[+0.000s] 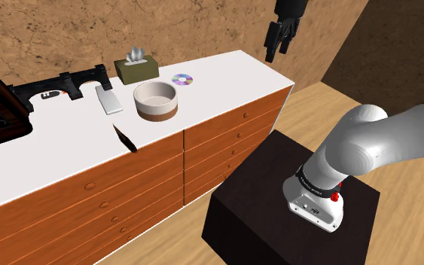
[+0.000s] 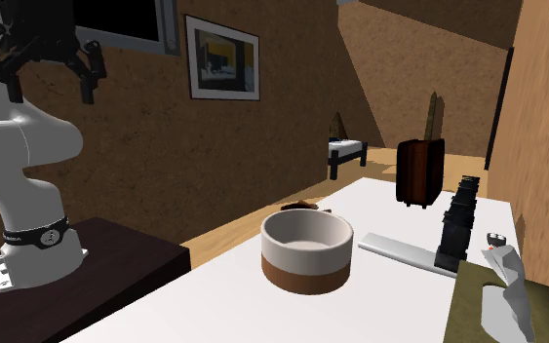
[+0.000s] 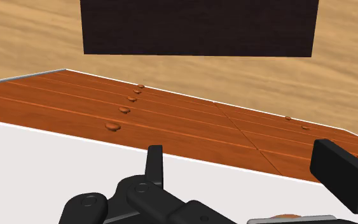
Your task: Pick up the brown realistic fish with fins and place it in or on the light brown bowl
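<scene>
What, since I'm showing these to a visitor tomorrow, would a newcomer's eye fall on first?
The two-tone bowl, cream above a brown band, stands mid-top on the white-topped dresser with orange-brown drawers. High near the dresser's end at the shoulder view's right hangs the open black gripper, while the bulky white arm rises from its dark stand at the lower right.

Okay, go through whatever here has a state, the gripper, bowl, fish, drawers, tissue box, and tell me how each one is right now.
gripper: open, empty, raised high.
bowl: upright, empty.
fish: lying on the white top, apart from the bowl, not held.
drawers: all shut.
tissue box: upright, a tissue sticking out.
</scene>
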You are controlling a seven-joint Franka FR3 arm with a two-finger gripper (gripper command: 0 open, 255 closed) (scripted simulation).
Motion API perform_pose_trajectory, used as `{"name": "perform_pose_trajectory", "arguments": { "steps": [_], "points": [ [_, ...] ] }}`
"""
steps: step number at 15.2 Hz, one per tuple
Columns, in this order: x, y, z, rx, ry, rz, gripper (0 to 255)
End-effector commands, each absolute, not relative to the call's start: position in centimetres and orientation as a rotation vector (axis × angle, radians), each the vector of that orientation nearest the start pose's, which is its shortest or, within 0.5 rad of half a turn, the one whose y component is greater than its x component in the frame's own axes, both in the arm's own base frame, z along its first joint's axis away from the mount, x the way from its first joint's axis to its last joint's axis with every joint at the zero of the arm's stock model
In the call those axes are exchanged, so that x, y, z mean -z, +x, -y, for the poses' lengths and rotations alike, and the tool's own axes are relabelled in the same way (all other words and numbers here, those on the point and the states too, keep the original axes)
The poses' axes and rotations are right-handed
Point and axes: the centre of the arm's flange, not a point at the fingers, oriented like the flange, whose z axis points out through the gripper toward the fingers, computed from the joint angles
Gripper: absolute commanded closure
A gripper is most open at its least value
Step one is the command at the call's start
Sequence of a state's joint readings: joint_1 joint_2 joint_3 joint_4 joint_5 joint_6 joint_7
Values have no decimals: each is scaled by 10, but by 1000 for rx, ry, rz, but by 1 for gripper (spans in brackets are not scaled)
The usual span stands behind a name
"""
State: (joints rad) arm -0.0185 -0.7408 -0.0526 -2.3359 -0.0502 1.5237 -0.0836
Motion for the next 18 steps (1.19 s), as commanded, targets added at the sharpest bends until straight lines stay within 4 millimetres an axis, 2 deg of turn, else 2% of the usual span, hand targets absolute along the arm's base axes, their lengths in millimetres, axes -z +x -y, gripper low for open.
{"name": "perform_pose_trajectory", "arguments": {
  "steps": [1,18],
  "points": [
    [-582,313,32,-115,-3149,43,0],
    [-478,417,-133,-87,-3140,2,0]
  ]
}}
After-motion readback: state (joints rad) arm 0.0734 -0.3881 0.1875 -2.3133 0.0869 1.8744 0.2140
